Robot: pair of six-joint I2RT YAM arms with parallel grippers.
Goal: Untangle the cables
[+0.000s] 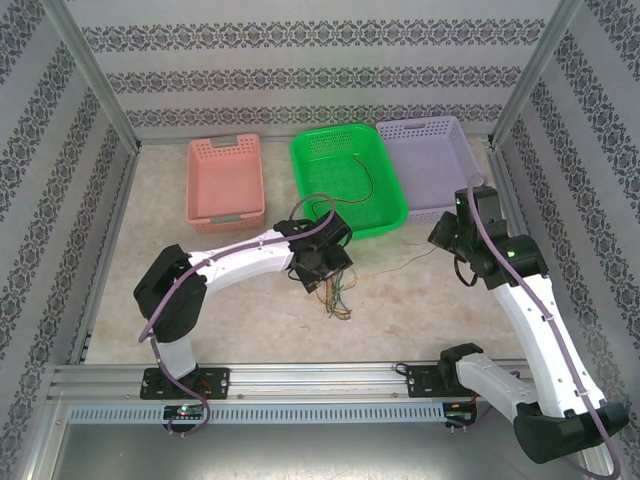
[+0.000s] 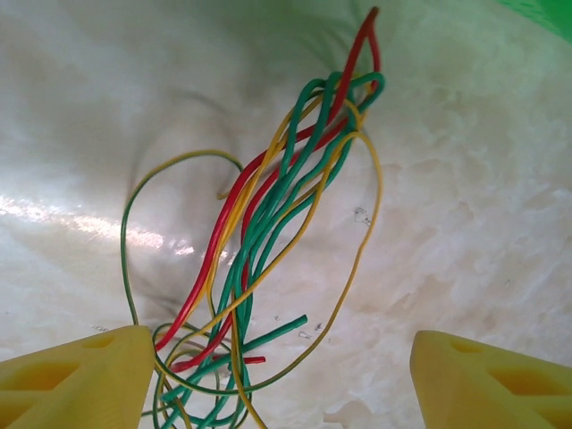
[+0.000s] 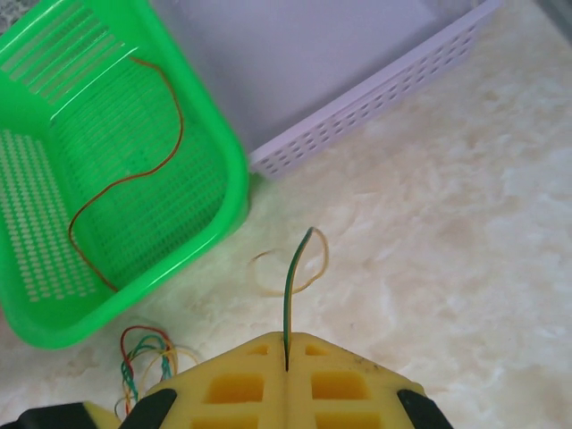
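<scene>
Right gripper, jaws clenched on a single green wire, holds it over the table just in front of the green basket and lavender basket. Left gripper, fingers spread and grasping nothing, hovers above the tangled bundle of red, green and yellow cables. Separating one strand looks to be the step in hand. Next, it likely needs dropping into a basket; an orange-brown wire lies in the green one.

Red, green and yellow thin tangled wires and a green-yellow wire showed against a cream marbled surface, beside a salmon-pink slotted plastic basket, a lavender basket, and a green basket holding an orange-brown wire.
</scene>
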